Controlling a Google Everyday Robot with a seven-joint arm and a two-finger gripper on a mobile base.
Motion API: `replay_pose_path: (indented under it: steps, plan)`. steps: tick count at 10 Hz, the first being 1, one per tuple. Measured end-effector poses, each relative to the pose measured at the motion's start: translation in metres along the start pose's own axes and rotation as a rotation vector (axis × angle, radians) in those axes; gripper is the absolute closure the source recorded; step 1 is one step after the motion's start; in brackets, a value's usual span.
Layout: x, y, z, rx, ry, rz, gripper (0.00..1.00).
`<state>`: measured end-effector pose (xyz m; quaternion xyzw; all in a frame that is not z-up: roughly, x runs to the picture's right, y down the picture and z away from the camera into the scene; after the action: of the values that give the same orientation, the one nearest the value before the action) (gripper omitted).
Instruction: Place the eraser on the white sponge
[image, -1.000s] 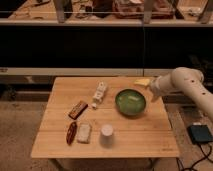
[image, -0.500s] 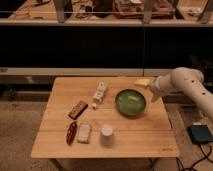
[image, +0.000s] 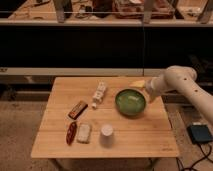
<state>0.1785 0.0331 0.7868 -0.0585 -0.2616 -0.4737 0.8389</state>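
While eraser (image: 77, 109) lies apart from white sponge (image: 84, 132), gripper (image: 149, 93) beside green bowl (image: 130, 102), open

Take the cup (image: 106, 131) on the table (image: 145, 137) as the dial's centre, with twelve pointing away from the camera. The sponge (image: 83, 132) lies near the cup at nine o'clock, and the oblong thing (image: 71, 133) lies just beside the sponge, further out toward nine. The eraser (image: 77, 109) sits at ten, behind the sponge and apart from it. The jointed block (image: 99, 93) lies at twelve and the bowl (image: 130, 102) at one. The gripper (image: 148, 91) is at the bowl's two o'clock edge, and its other finger is at the bowl's one.
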Motion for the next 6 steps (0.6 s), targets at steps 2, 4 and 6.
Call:
replay_pose_path:
  steps: [2, 4, 6]
  plan:
    - [-0.041, -0.039, 0.043, -0.155, -0.123, -0.133, 0.20]
    - [-0.082, -0.088, 0.086, -0.248, -0.238, -0.226, 0.20]
    - [-0.114, -0.133, 0.116, -0.268, -0.318, -0.289, 0.20]
